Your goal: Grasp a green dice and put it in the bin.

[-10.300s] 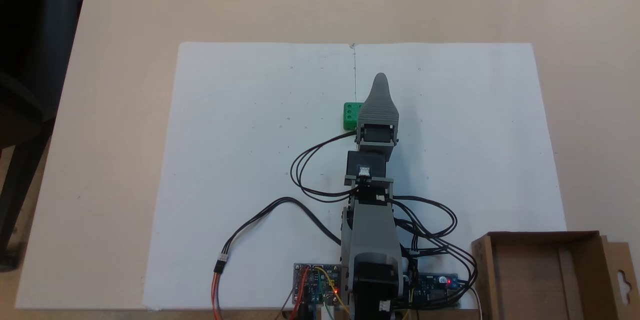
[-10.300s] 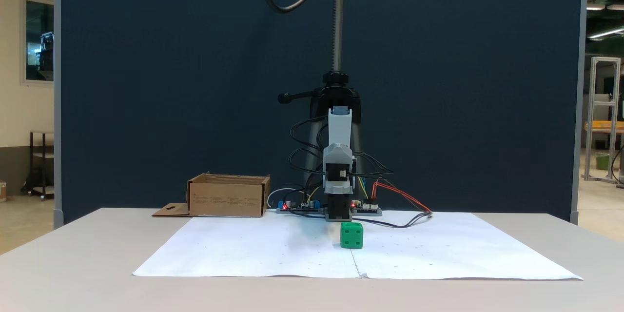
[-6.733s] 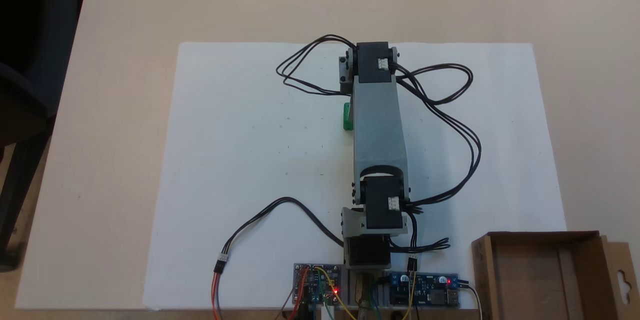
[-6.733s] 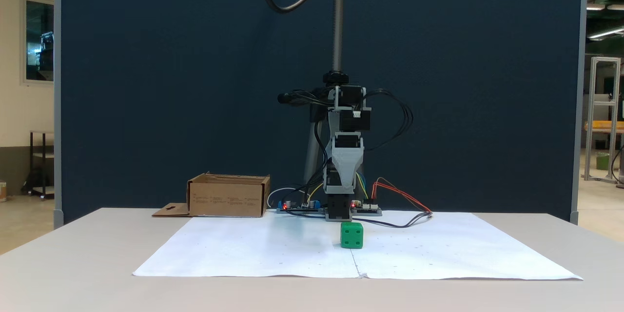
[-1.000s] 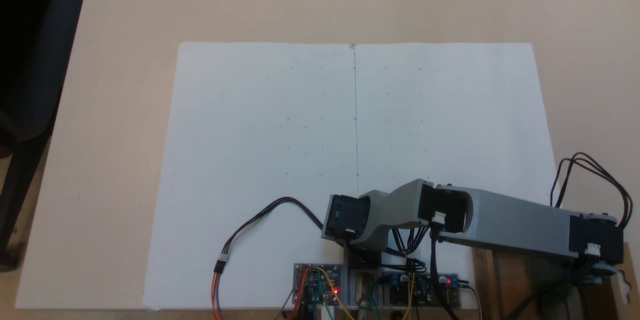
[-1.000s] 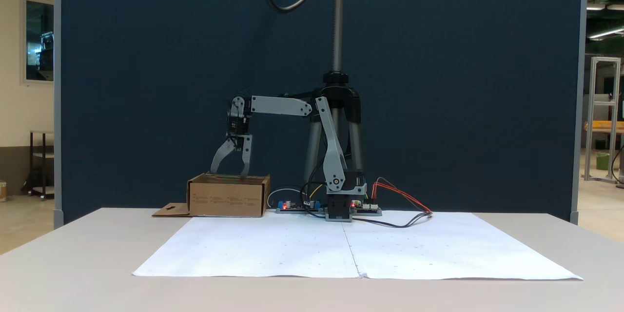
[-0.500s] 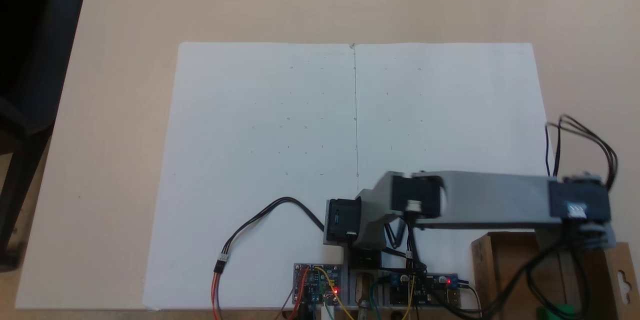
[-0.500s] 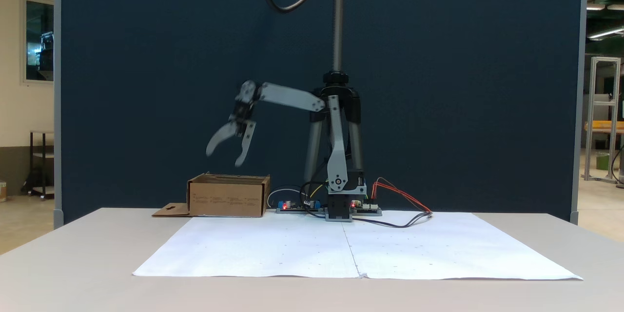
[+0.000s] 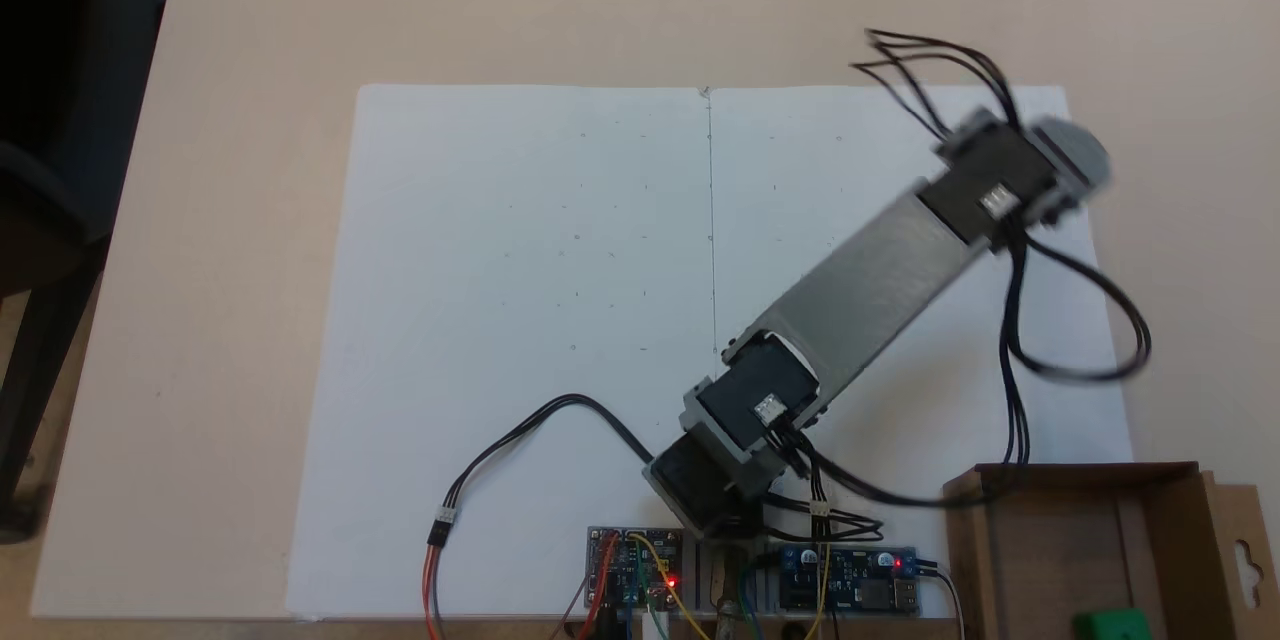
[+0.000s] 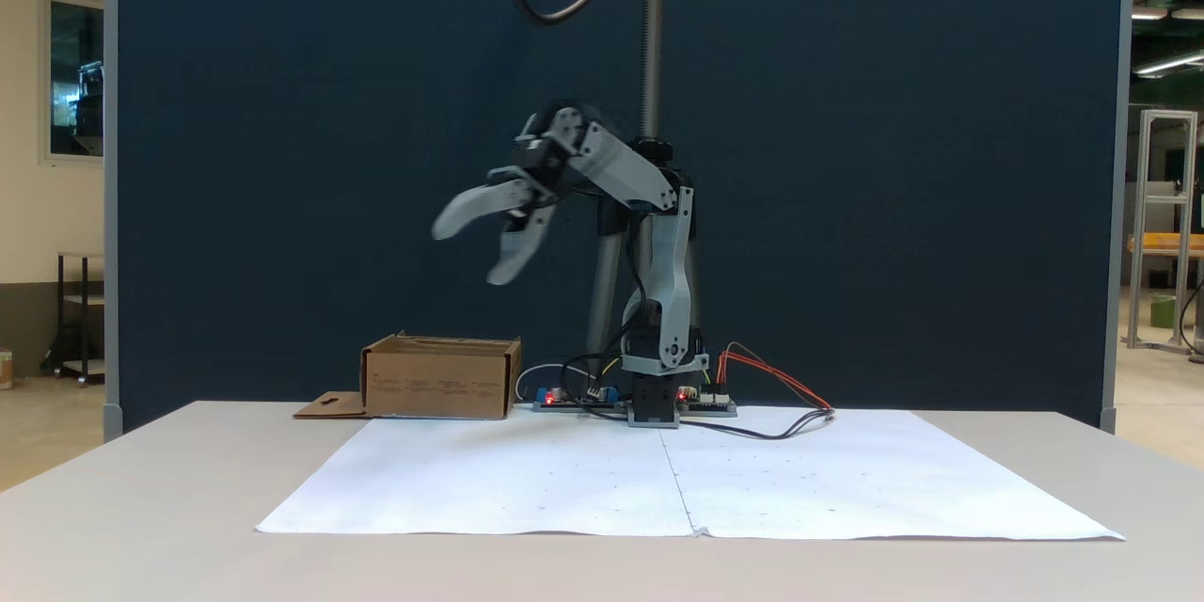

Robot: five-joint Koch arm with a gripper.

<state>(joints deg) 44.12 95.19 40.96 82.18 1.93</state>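
Note:
The green dice lies inside the bin, near its front edge at the bottom right of a fixed view. In the other fixed view the bin stands at the left of the arm's base, and its walls hide the dice. My gripper hangs high in the air, above and to the right of the bin, open and holding nothing. From above, the arm stretches diagonally over the right half of the paper, well away from the bin.
A white paper sheet covers the middle of the table. Circuit boards and loose black cables sit by the arm's base. A tripod and a dark blue partition stand behind the arm.
The open gripper has risen from over the bin and swung away across the right of the paper. The green dice stays in the bin, now uncovered.

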